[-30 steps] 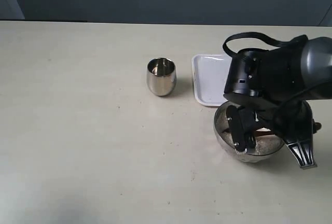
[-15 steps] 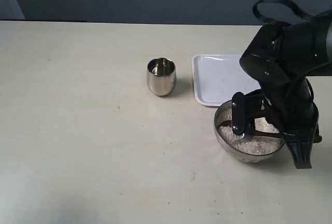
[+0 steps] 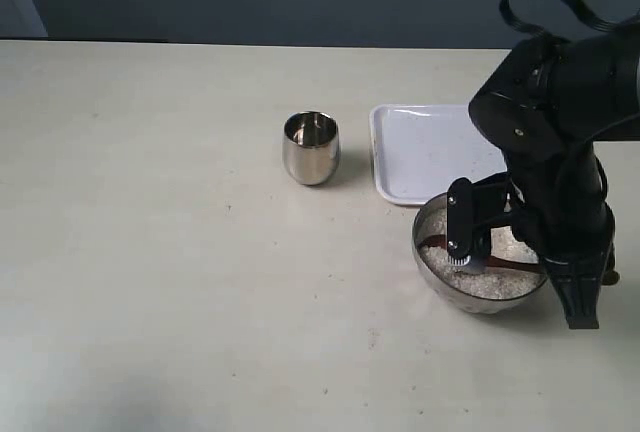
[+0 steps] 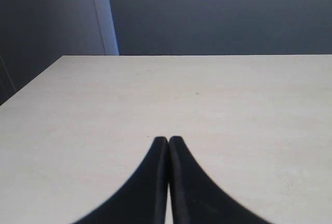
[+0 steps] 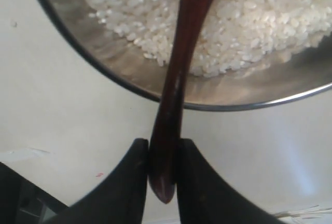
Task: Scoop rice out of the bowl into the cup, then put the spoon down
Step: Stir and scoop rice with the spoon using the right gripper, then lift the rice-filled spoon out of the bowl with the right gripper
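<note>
One spoon [image 5: 176,79] carries this step. It is slender, dark and wooden, and the right jaws are clamped on the tail of its handle, pressing from both sides with the handle's tip lying back between them. From that grip its long axis runs straight away from the jaws, over the rim of the bowl [image 5: 104,63] and down into the rice [image 5: 249,22].

In the exterior view the handle crosses the bowl from right to left. The spoon's head [image 3: 432,243] lies low by the bowl's left rim, on or in the grains. Whether it is loaded I cannot tell.

The bowl stands on the bench [image 3: 150,252] under the right arm [image 3: 560,132], just beside the near edge of a white tray [image 3: 420,157]. I cannot tell whether the two touch. The cup [image 3: 311,149] stands upright to the left of the tray, well apart from the bowl and farther back.

The head already points toward the cup's side of the bench. I judge the coming move to be a level lift out of the rice, then a carry leftward and back, roughly along the spoon's own line.

The right arm is the nearer one. The left jaws are pressed together on nothing, over bare bench, and the left arm does not show in the exterior view.
</note>
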`<state>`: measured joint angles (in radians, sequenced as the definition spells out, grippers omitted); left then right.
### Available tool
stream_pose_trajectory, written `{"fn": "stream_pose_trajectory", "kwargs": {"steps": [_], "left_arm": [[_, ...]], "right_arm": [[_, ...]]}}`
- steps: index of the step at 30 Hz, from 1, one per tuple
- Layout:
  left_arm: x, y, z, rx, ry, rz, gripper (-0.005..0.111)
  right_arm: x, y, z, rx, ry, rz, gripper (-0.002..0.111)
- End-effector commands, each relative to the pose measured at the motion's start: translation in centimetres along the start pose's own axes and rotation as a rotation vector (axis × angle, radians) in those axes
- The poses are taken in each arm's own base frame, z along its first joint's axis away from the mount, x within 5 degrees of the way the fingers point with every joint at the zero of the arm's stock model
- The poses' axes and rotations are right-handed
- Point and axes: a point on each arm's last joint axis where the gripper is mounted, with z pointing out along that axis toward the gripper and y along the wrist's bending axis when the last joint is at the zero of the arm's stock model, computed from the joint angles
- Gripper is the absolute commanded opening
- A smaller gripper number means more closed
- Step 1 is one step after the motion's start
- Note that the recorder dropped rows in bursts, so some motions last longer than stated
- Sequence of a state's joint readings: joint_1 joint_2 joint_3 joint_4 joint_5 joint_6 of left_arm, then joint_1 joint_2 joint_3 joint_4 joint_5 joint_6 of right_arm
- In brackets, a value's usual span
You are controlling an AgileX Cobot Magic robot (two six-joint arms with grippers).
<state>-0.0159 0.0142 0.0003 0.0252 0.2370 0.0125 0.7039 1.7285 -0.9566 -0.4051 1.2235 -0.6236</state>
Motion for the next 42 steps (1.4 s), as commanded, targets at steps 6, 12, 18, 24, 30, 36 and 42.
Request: {"fn": "stream_pose_trajectory", "kwargs": {"steps": [6, 12, 18, 24, 30, 36, 42], "left_arm": [[-0.1, 0.0, 0.0, 0.006, -0.004, 0.002, 0.001], [-0.1, 0.0, 0.0, 0.006, -0.004, 0.002, 0.001], [-0.1, 0.0, 0.0, 0.006, -0.004, 0.002, 0.001], [-0.1, 0.0, 0.0, 0.006, -0.004, 0.002, 0.001], [-0.1, 0.0, 0.0, 0.006, -0.004, 0.002, 0.001], [-0.1, 0.0, 0.0, 0.006, -0.004, 0.002, 0.001], [-0.1, 0.0, 0.0, 0.006, -0.004, 0.002, 0.001]], "right_arm": [[0.1, 0.0, -0.2, -0.009, -0.023, 0.009, -0.001], [-0.1, 0.4, -0.4, -0.047, -0.058, 0.031, -0.001], [-0.2, 0.4, -0.4, -0.052, -0.061, 0.038, -0.001], [1.1, -0.2, -0.1, -0.117, -0.103, 0.136, -0.001], [2.0, -0.4, -0.1, -0.201, -0.180, 0.235, -0.001], [1.5, 0.1, -0.3, -0.257, -0.227, 0.259, -0.001], [1.5, 0.1, -0.3, -0.294, -0.254, 0.283, -0.001]]}}
